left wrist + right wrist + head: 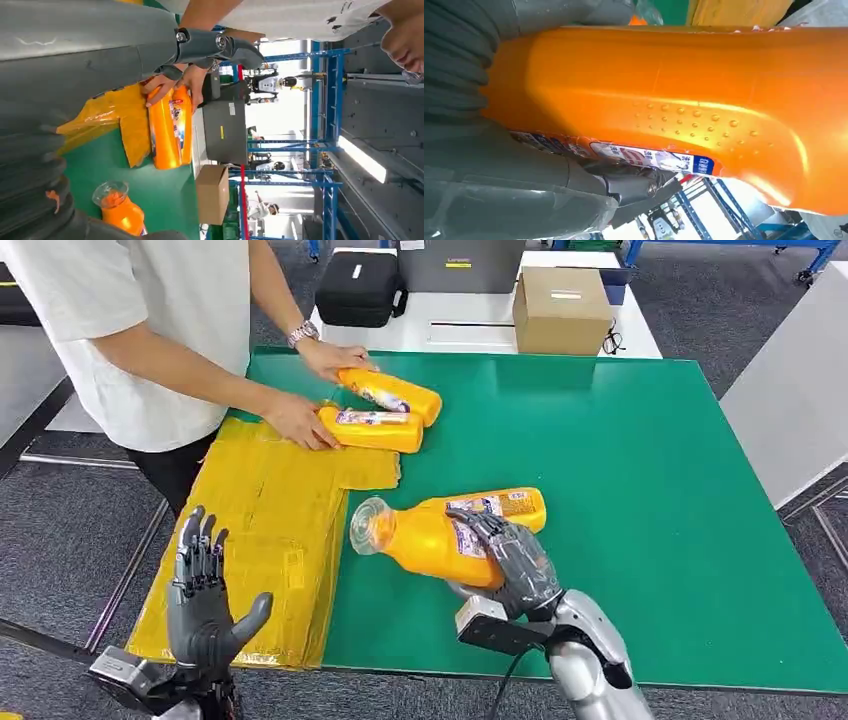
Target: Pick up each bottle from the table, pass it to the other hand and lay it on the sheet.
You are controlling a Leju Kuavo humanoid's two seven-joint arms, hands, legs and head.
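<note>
Two bottles (385,410) w/ a person's hands (300,420) by sheet (260,530) — another bottle (450,535) gripped in my right hand (510,560), left hand (205,600) spread, empty — handover pending.

Green table (620,440) (yellow sheet (270,540), three bottles (385,412)).

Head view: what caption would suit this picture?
Right hand grips an orange bottle; open left hand waits above the yellow sheet.
</note>
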